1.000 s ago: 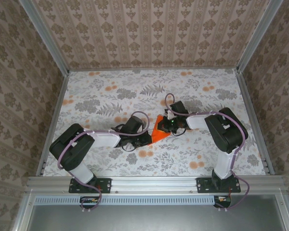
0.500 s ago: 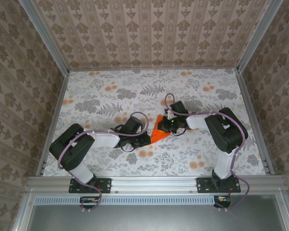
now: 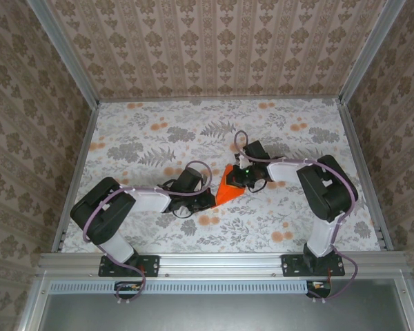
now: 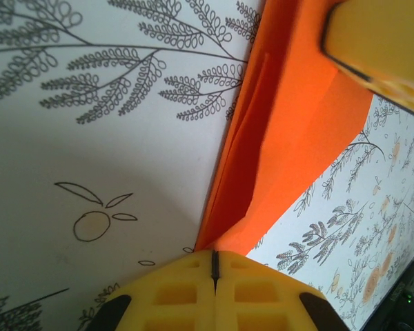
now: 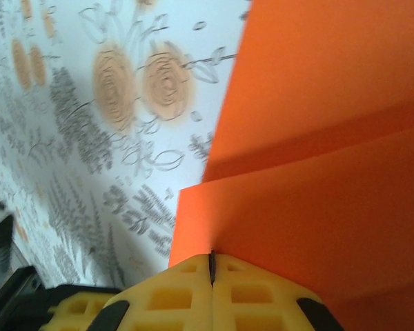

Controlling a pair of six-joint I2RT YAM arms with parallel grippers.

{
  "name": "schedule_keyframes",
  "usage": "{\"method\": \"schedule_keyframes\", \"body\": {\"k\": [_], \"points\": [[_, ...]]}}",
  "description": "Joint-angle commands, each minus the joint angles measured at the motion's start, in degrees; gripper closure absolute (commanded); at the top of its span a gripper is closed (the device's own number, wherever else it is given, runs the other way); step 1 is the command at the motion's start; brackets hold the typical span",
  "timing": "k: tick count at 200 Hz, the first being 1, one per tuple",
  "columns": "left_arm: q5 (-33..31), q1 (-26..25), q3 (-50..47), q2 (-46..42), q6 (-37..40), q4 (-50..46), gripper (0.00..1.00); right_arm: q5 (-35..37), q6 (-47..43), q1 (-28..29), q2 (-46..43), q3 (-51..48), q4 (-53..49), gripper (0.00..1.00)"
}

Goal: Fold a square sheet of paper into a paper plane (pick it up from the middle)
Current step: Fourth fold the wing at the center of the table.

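Here orange paper spans between left end effector and right end effector, both pinching it.

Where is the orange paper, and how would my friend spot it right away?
Look at the middle of the flowery table. There, between the left gripper and the right gripper, sits the folded orange paper. It is a solid, bright orange, pointed shape with sharp creases, unlike the small printed flowers around it.
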Motion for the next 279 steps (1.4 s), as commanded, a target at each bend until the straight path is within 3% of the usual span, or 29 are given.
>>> {"method": "schedule_keyframes", "body": {"k": [1,40,82,223,279], "points": [[-0.93,0.23,-2.33,0.97,-0.82,-4.17,1.0,-2.29,-2.59,0.84,-4.6,-0.9,-1.63,0.95],[-0.78,0.27,-2.42,1.28,-0.91,-3.7,1.0,-2.93,0.57,4.17,-5.58,-6.02,2.92,0.95],[-0.56,0.31,-2.46,1.26,-0.99,-3.53,1.0,-2.84,1.26,6.87,-2.49,-5.02,3.95,0.96],[-1.0,1.07,-1.92,-5.01,0.9,-0.02,0.97,1.03,2.05,6.92,1.91,-4.51,2.21,0.98],[-0.15,1.06,-0.02,-1.4,1.19,-0.1,0.97,1.0,2.25,6.9,2.2,-4.44,2.23,0.98]]}}
